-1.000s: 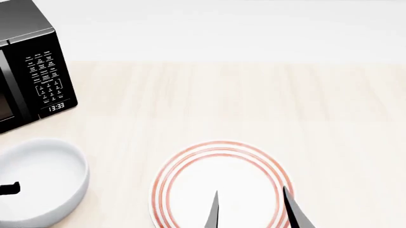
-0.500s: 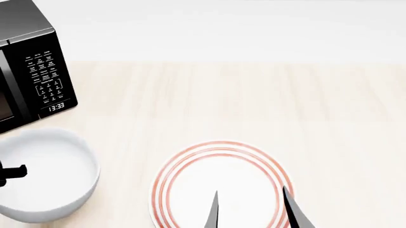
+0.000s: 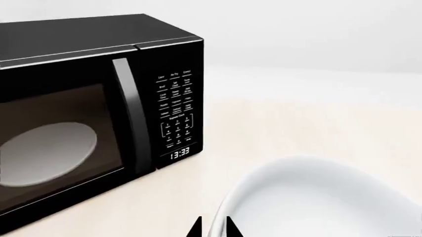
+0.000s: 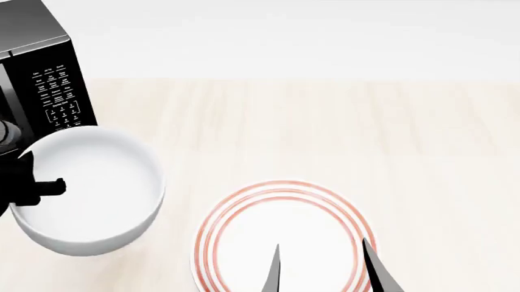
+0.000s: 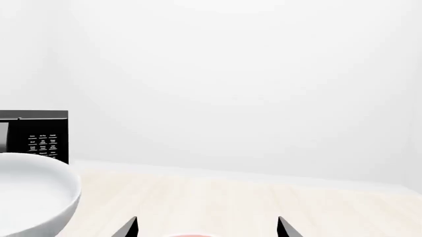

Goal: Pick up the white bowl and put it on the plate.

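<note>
Pale wood table (image 4: pixel 325 134), white wall behind. Head view: left gripper (image 4: pixel 36 185), fingers pinched on rim of glossy deep white bowl (image 4: pixel 89 188), left of red-ringed round white plate (image 4: pixel 284 234); right gripper (image 4: pixel 321 267) fingers spread, holding nothing. Left wrist view: black microwave (image 3: pixel 92 108) beside bowl. Right wrist view: bowl clear of table.

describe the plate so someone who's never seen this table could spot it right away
Start at the black microwave at the table's far left. The plate lies flat nearer the robot, right of the white bowl held in the left gripper. Two red rings around its rim set it apart; the bowl is plain and deep.
</note>
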Controlling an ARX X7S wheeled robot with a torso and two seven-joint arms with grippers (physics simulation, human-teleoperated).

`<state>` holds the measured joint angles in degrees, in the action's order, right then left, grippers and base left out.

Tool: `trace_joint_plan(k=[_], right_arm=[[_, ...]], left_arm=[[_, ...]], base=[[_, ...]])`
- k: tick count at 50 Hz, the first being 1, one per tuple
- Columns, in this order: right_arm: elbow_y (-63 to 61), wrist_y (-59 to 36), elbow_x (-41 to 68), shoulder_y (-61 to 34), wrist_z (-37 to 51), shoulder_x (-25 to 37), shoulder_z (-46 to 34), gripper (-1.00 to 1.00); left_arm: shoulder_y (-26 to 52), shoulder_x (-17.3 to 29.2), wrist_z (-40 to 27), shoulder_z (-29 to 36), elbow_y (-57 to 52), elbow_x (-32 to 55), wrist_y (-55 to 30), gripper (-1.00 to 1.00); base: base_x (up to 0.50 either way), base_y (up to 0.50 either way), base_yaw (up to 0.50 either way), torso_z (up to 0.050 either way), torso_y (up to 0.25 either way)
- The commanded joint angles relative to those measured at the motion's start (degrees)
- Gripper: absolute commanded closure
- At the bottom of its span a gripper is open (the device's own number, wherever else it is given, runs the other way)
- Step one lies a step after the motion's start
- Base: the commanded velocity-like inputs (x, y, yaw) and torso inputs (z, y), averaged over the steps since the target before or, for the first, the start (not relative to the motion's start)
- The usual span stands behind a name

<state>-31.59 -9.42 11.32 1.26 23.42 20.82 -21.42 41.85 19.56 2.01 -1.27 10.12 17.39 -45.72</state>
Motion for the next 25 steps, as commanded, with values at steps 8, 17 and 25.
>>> trace_joint_plan(k=[8,17,25], right_arm=[[0.2,0.1,-1.3,0.2,-0.9,-0.9,1.1,-1.00],[0.2,0.2,-1.1,0.1,-0.8,-0.7,1.2,-1.00],[0.6,0.6,-1.0,0.1,-0.8,-0.7,1.1,-1.00]], left_arm=[[7.1,-7.0,0.4,2.1,2.2,0.9,-1.6,1.00],[9.1,-10.4,0.0,2.6,4.9,1.7,-0.4,1.00],[9.4,-12.7,-0.4,2.4,9.5,2.0,2.4,1.00]], base=[[0.00,0.00,0.00,0.000,0.000],[0.00,0.00,0.00,0.000,0.001],[0.00,0.00,0.00,0.000,0.000]])
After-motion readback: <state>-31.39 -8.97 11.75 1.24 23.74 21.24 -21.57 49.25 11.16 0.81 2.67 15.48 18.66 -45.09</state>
